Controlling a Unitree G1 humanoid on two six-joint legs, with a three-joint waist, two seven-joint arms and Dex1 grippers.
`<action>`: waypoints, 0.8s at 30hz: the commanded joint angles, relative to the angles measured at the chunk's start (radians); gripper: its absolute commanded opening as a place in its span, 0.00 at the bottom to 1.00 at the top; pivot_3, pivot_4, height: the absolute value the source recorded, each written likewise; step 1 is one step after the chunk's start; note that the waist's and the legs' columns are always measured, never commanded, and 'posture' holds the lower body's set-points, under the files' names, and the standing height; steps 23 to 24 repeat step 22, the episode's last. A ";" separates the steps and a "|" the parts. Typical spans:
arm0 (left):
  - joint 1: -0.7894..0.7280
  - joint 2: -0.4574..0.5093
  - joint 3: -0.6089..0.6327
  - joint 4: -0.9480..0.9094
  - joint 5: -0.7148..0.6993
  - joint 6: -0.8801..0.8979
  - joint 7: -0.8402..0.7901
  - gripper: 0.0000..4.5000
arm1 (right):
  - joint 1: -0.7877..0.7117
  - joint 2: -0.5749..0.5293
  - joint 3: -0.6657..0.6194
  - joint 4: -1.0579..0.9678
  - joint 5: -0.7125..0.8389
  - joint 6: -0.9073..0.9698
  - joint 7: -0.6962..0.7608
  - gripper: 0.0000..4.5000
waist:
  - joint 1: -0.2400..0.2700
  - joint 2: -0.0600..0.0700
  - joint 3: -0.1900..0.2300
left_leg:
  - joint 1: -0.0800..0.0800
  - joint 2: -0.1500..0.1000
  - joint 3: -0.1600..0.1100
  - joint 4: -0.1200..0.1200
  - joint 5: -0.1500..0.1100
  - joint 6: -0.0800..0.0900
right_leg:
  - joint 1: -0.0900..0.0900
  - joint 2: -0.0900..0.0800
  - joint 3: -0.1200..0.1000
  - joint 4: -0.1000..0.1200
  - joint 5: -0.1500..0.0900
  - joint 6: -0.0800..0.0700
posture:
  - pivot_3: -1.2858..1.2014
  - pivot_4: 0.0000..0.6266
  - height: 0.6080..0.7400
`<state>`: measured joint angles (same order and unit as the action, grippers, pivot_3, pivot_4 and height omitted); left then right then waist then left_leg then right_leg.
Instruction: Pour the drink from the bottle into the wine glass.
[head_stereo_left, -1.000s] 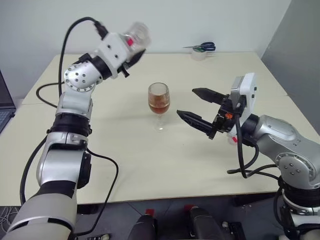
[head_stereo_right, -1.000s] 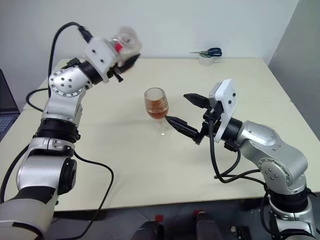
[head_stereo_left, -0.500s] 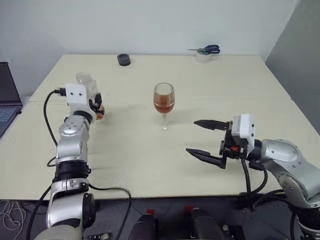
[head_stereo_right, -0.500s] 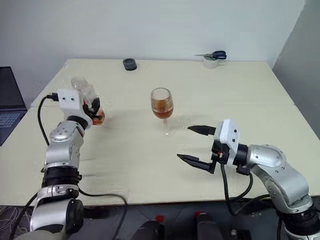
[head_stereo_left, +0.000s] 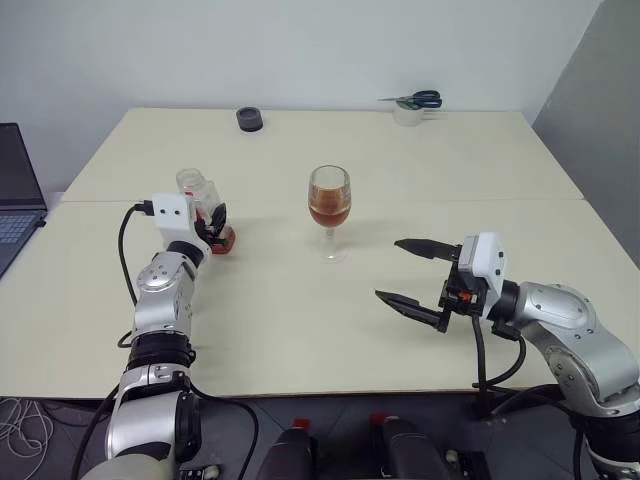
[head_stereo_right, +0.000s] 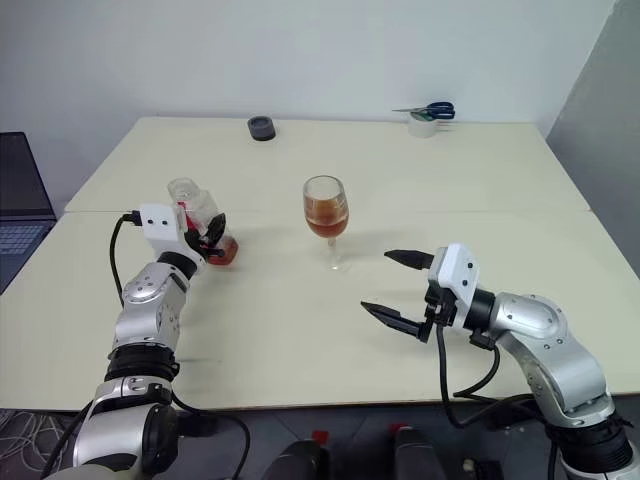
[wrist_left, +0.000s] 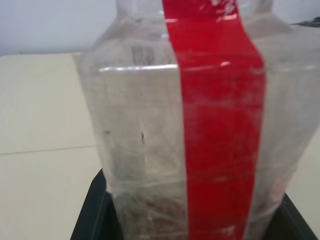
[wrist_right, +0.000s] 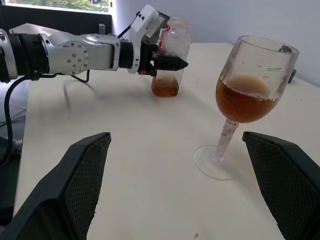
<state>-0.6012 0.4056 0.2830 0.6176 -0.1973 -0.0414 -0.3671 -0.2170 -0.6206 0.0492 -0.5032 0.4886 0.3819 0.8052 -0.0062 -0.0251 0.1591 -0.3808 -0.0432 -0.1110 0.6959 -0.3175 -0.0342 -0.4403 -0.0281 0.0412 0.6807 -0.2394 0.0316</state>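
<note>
1. The left pincer is clenched on the bottle, which stands upright at the left of the counter; its base seems to rest on the surface.
2. A little amber drink sits in the bottle's bottom.
3. The wine glass stands mid-counter, well apart from the bottle, its bowl about half full.
4. The right pincer hangs released, empty, nearer than the glass and to its right.

Left gripper clamped (right gripper agape)
</note>
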 joint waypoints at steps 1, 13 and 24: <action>0.007 0.000 0.005 0.032 -0.009 -0.046 -0.017 0.37 | -0.024 0.007 0.004 -0.014 -0.010 -0.002 -0.007 1.00 | 0.000 0.000 0.000 | 0.000 0.000 0.000 0.000 0.000 0.000 | 0.000 0.000 0.000 0.000 0.000 0.000 | 0.52 0.24 1.00; 0.223 -0.046 -0.010 -0.230 -0.028 0.076 0.039 0.99 | -0.004 0.012 -0.004 -0.045 0.003 0.044 -0.039 1.00 | -0.001 0.001 -0.001 | 0.000 0.000 0.000 0.000 0.000 0.000 | 0.000 0.000 0.000 0.000 0.000 0.000 | 0.52 0.24 1.00; 0.577 -0.090 -0.051 -0.728 -0.018 0.355 0.128 0.99 | 0.191 0.147 -0.088 -0.158 -0.153 0.222 -0.478 1.00 | 0.002 0.002 -0.003 | 0.001 0.001 0.000 -0.001 0.000 0.000 | 0.001 0.000 0.003 0.000 0.000 0.000 | 0.52 0.24 1.00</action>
